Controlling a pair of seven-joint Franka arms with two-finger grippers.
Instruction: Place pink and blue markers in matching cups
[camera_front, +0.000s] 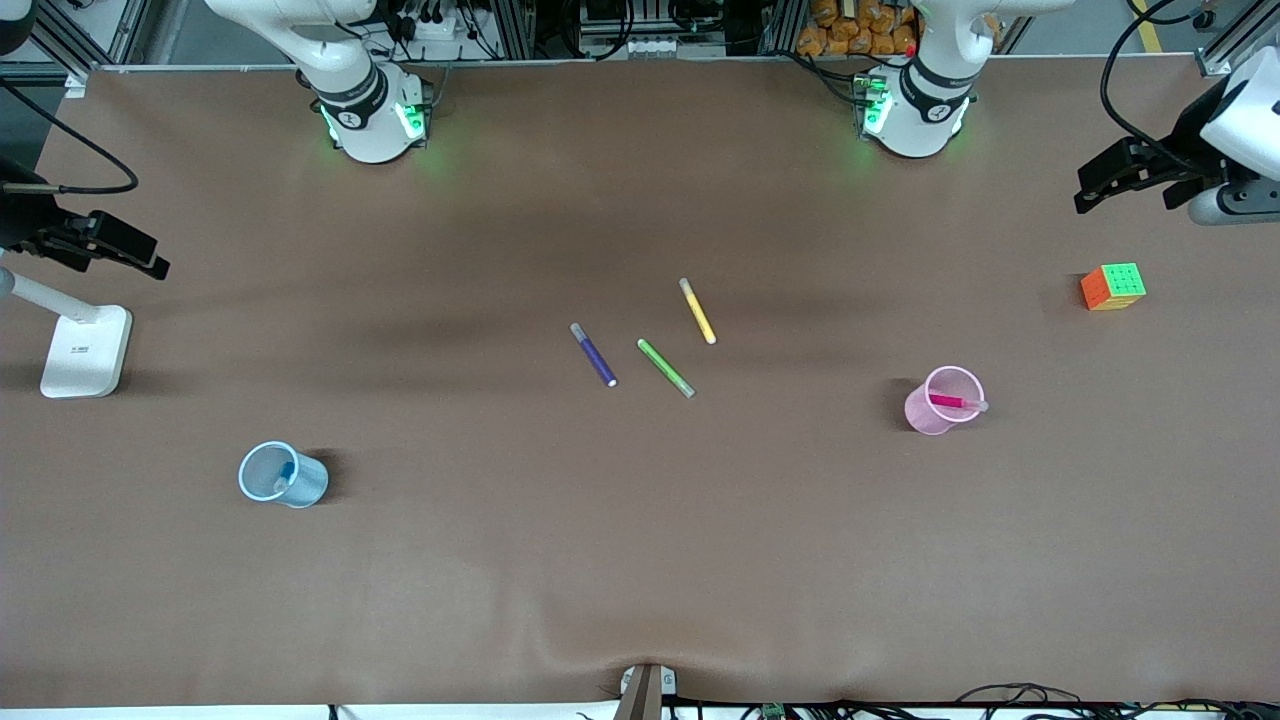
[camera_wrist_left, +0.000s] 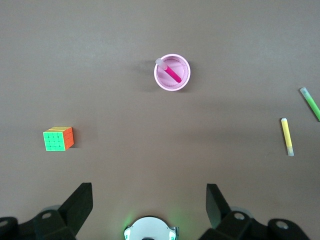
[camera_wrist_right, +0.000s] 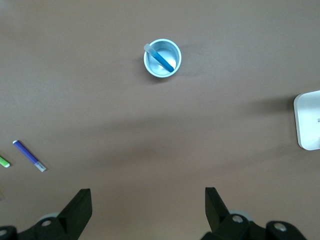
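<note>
Pink marker (camera_front: 954, 402) stands slanted inside the pale pink cup (camera_front: 930, 415), its pale cap leaning over the rim; this cup sits toward the left arm's end of the bench (camera_front: 640, 560). Blue marker (camera_front: 287, 472) sits inside the light blue cup (camera_front: 300, 487), which stands toward the right arm's end and nearer the front camera than the pink cup. In the right wrist view the blue marker (camera_wrist_right: 163, 60) leans across the cup (camera_wrist_right: 150, 67) with its greyish cap at the rim.

Between the two cups, near the middle of the bench, lie three loose pens, well apart from both: a purple pen (camera_front: 594, 355), a green pen (camera_front: 666, 368) beside it, and a yellow pen (camera_front: 697, 311) farther from the front camera. A colour cube (camera_front: 1113, 287) rests near the edge at the left arm's end, and a white stand base (camera_front: 86, 350) sits near the edge at the right arm's end.

The left end effector (camera_front: 1125, 185) hangs over the bench edge at its own end, fingers spread and holding nothing; the left wrist view shows its fingers (camera_wrist_left: 77, 205) wide apart. The right end effector (camera_front: 110, 245) hangs over its own edge, likewise spread and empty. Wide bare surface lies along the front edge of the bench and around each cup
</note>
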